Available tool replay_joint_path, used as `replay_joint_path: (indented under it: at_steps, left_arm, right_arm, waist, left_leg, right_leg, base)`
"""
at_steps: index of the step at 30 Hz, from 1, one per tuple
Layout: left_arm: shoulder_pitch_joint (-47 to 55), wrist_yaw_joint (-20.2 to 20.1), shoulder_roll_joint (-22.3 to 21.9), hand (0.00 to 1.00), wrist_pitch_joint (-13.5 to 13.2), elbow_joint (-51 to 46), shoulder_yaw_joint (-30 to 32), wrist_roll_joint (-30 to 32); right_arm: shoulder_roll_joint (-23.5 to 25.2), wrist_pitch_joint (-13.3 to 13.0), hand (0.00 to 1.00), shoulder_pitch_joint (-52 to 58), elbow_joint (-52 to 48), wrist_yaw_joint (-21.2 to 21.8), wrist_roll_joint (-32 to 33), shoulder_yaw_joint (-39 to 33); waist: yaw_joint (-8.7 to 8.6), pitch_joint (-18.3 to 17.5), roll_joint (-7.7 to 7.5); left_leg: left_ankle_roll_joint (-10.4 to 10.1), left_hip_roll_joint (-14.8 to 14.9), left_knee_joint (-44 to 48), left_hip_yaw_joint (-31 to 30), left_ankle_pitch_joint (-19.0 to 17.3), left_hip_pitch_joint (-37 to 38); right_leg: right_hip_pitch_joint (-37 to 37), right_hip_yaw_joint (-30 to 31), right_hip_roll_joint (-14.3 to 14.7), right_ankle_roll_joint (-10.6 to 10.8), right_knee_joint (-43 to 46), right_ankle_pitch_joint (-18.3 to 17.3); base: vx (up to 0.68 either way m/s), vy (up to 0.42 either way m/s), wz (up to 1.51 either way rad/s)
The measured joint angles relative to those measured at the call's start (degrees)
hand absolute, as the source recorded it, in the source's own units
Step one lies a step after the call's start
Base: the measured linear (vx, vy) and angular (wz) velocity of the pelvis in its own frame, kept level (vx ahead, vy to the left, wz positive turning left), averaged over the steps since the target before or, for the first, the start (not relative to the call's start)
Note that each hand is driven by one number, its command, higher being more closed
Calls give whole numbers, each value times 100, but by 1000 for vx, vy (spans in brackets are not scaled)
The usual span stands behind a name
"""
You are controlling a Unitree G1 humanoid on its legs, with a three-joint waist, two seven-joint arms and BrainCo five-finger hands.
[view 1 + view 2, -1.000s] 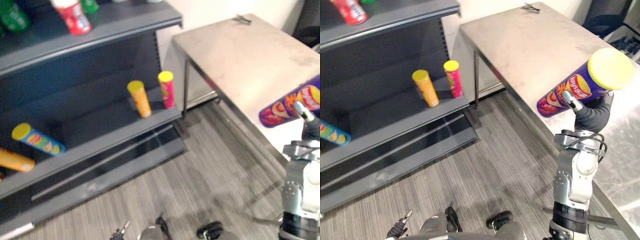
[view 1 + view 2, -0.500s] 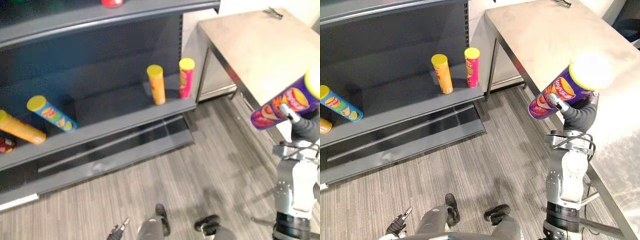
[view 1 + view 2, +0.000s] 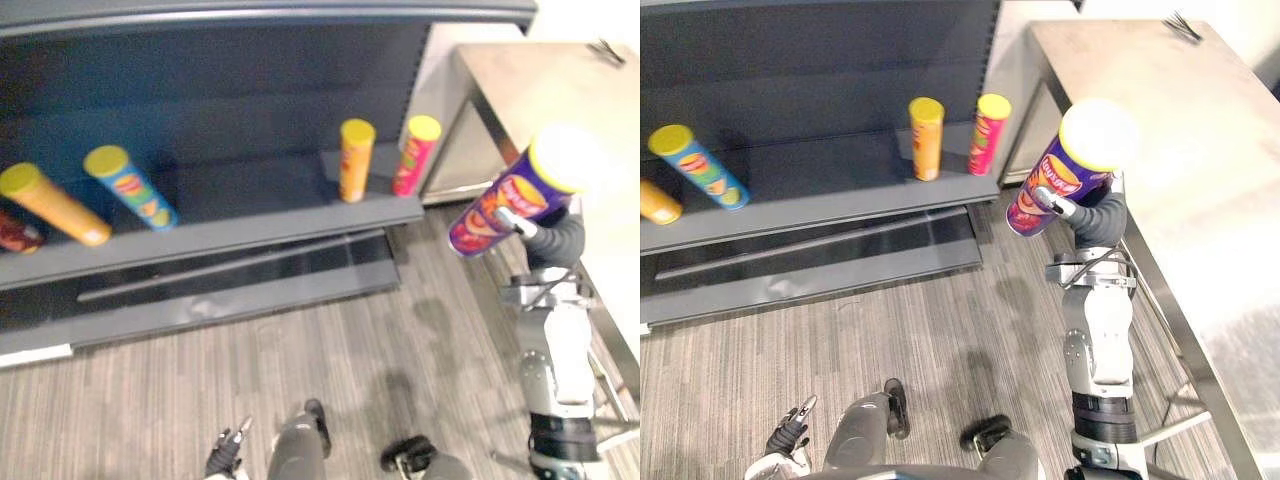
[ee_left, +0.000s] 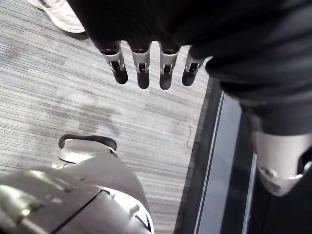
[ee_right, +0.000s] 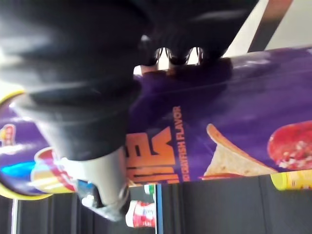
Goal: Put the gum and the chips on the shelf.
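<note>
The purple chips can (image 3: 1065, 175) is clasped in the right hand (image 3: 1098, 216), short of the shelf (image 3: 820, 192); the left hand (image 4: 142, 73) is held slack, empty. Placing on the bare board is judged next.

On the shelf (image 3: 250, 236), the end tube (image 3: 415, 155) stands upright at the right corner, the second tube (image 3: 355, 160) just left of it. The leaning tube (image 3: 130, 188) and the outer tube (image 3: 55, 205) lie toward the left end. The counter (image 3: 1180, 130) stands right of the shelf. Between them, the right hand (image 3: 1095, 215) holds the chips can (image 3: 1065, 175) above the floor (image 3: 300, 360).
</note>
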Motion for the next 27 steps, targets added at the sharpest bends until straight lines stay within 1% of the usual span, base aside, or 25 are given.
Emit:
replay_joint_path:
  at_steps: [1, 2, 3, 5, 7, 8, 9, 11, 13, 14, 15, 17, 22, 24, 25, 27]
  left_arm:
    - [-1, 7, 63, 0, -17, -1, -147, 1]
    - [-5, 5, 146, 0, -33, 4, -174, 1]
    - [-9, 9, 165, 0, -37, 14, -178, -1]
    - [2, 35, 160, 0, -48, 49, -254, -2]
    - [-1, 41, 169, 0, -65, 78, -369, -1]
    - [1, 41, 170, 0, -64, 121, -371, -2]
    - [23, 38, 138, 0, -58, 135, -369, -1]
    - [34, 29, 38, 0, -57, 137, -365, -3]
    - [34, -6, -62, 0, -56, 149, -366, 7]
    - [34, -22, -86, 0, -55, 178, -367, 9]
    - [33, -25, -85, 0, -55, 199, -364, 10]
    - [32, -34, -83, 0, -55, 219, -343, 54]
    - [37, -59, -89, 0, -43, 238, -332, 116]
    - [36, -60, -89, 0, -43, 234, -334, 116]
    - [36, -57, -89, 0, -42, 236, -336, 116]
    - [35, -43, -90, 0, -42, 233, -342, 115]
  right_arm:
    - [26, 1, 100, 94, -21, 20, 2, 17]
    - [37, -1, 100, 205, -54, 19, 5, 26]
    - [36, -2, 100, 264, -62, 16, 5, 23]
    - [37, -1, 100, 500, -79, 25, 7, 28]
    - [41, -1, 100, 607, -126, 46, 16, 27]
    - [53, 2, 100, 614, -159, 85, 23, 27]
    - [68, 2, 100, 590, -242, 112, 44, 27]
    - [132, -5, 100, 592, -431, 111, 61, -2]
    - [211, -4, 100, 604, -501, 112, 131, -37]
    - [251, -4, 100, 640, -504, 112, 236, -39]
    - [270, -5, 100, 721, -529, 118, 271, -39]
    - [268, -4, 100, 872, -542, 128, 275, -44]
    - [301, -1, 100, 1150, -542, 234, 273, -44]
    - [412, -1, 100, 1219, -541, 233, 273, -61]
    - [488, -1, 100, 1251, -541, 234, 273, -59]
    - [522, 1, 100, 1294, -537, 236, 272, -30]
  waist:
    - [-59, 27, 39]
    - [-113, 7, -33]
    - [-124, 13, -36]
    - [-139, 24, -38]
    - [-195, 23, -39]
    - [-193, 24, -26]
    - [-145, 23, -28]
    - [-116, 16, -40]
    - [-139, 13, -43]
    - [-181, 9, -49]
    - [-222, 3, -49]
    - [-249, -14, -48]
    - [-248, -41, -48]
    - [-287, -49, -36]
    - [-333, -49, -36]
    - [-358, -49, -35]
  left_leg:
    - [47, -107, -104, -239, 45, 21]
    - [38, -297, -273, -420, 170, 79]
    - [61, -378, -319, -499, 204, 123]
    - [91, -629, -328, -742, 239, 315]
    - [78, -682, -201, -795, 232, 308]
    - [19, -645, -144, -822, 204, 300]
    - [-50, -557, -140, -816, 176, 279]
    - [-143, -467, -178, -797, 155, 237]
    - [-213, -408, -221, -810, 168, 248]
    - [-264, -389, -333, -823, 197, 323]
    - [-322, -383, -449, -874, 234, 388]
    - [-420, -378, -648, -939, 308, 468]
    - [-513, -361, -1115, -1003, 583, 628]
    - [-539, -362, -1181, -1092, 652, 667]
    - [-543, -358, -1170, -1104, 662, 678]
    - [-553, -351, -973, -1114, 652, 661]
  right_leg:
    - [-222, 1149, 434, 317, -56, -355]
    - [-366, 1727, 696, 374, -154, -554]
    - [-380, 1905, 789, 396, -241, -604]
    - [-371, 2246, 1140, 375, -619, -643]
    - [-328, 2264, 1240, 401, -942, -615]
    - [-196, 2341, 1320, 499, -1180, -566]
    - [-44, 2350, 1459, 556, -1480, -527]
    - [52, 2339, 1586, 654, -1832, -465]
    - [169, 2301, 1664, 699, -2076, -437]
    - [268, 2258, 1701, 709, -2198, -427]
    - [360, 2199, 1732, 708, -2309, -427]
    - [430, 2140, 1769, 696, -2413, -418]
    - [464, 2051, 1830, 664, -2495, -400]
    - [481, 1985, 1834, 639, -2437, -417]
    - [490, 1931, 1831, 588, -2372, -459]
    - [491, 1884, 1791, 549, -2143, -597]
  base:
    - [73, 79, 110]
    - [121, 50, 117]
    - [138, 19, 105]
    - [166, -14, 104]
    - [156, -34, 77]
    - [136, -49, 23]
    - [125, -56, 1]
    - [77, -88, -19]
    - [71, -121, -5]
    - [69, -121, 10]
    - [56, -98, 13]
    - [45, -92, 15]
    - [29, -76, 11]
    - [14, -58, 20]
    - [-9, -44, 19]
    - [-25, -34, 22]
